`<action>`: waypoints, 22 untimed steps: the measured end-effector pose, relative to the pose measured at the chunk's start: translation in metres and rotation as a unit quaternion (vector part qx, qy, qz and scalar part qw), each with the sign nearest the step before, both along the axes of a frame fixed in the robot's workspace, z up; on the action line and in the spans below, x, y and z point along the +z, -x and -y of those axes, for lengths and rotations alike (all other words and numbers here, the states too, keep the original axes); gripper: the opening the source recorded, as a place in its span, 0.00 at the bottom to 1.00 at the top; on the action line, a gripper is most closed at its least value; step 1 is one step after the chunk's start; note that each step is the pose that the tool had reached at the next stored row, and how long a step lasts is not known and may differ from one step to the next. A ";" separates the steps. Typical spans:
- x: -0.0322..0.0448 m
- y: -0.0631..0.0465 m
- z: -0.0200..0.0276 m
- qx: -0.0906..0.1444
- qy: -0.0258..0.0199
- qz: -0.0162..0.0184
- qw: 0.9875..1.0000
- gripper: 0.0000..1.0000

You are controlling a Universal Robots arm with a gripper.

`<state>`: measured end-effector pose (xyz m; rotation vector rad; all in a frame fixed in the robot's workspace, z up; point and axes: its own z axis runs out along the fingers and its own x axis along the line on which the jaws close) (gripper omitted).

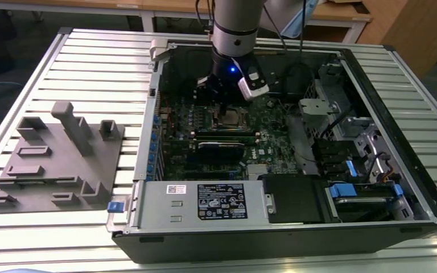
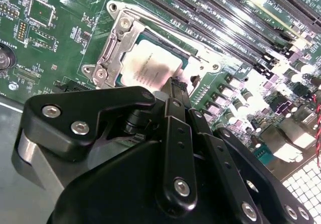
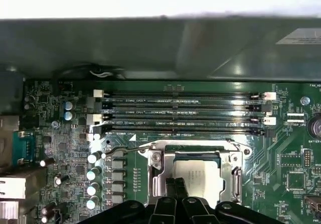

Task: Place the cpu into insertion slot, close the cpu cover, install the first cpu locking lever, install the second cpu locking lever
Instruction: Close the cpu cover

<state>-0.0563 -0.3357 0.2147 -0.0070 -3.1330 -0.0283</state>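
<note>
The cpu (image 2: 149, 69) lies flat in the insertion slot (image 1: 230, 119) on the green motherboard, its silver-grey top showing in both wrist views (image 3: 199, 177). The cpu cover (image 2: 116, 39) is a silver frame lying down around the chip (image 3: 159, 180), with the chip visible through its window. A thin wire locking lever (image 3: 125, 149) runs along one side of the socket, its handle end sticking out past the corner. My gripper (image 2: 175, 85) hangs just above the socket's edge (image 3: 175, 183), fingers pressed together and holding nothing. From the exterior view the gripper (image 1: 221, 104) stands over the socket.
Long black memory slots (image 3: 180, 114) run beside the socket, and a row of capacitors (image 3: 93, 181) stands near the lever's end. The open computer case (image 1: 400, 187) has walls all round, with drive bays at the exterior view's right. A grey fixture (image 1: 55, 159) lies on the table.
</note>
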 end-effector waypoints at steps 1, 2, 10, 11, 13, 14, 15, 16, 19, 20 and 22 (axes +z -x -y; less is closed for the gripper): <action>0.0000 0.000 0.0000 0.000 0.000 0.000 1.000 0.11; -0.0001 0.000 0.0000 0.001 0.000 0.001 1.000 0.11; -0.0019 0.001 0.0016 0.002 0.001 0.008 1.000 0.11; -0.0023 0.002 0.0021 0.002 0.001 0.008 1.000 0.11; -0.0029 0.003 0.0027 0.002 0.001 0.008 1.000 0.11; -0.0031 0.004 0.0028 0.002 0.001 0.009 1.000 0.11; -0.0033 0.005 0.0029 0.002 0.001 0.009 1.000 0.11; -0.0034 0.007 0.0030 0.002 0.001 0.009 1.000 0.11; -0.0035 0.009 0.0030 0.002 0.001 0.009 1.000 0.11; -0.0036 0.009 0.0030 0.002 0.001 0.008 1.000 0.11; -0.0036 0.010 0.0030 0.002 0.001 0.008 1.000 0.11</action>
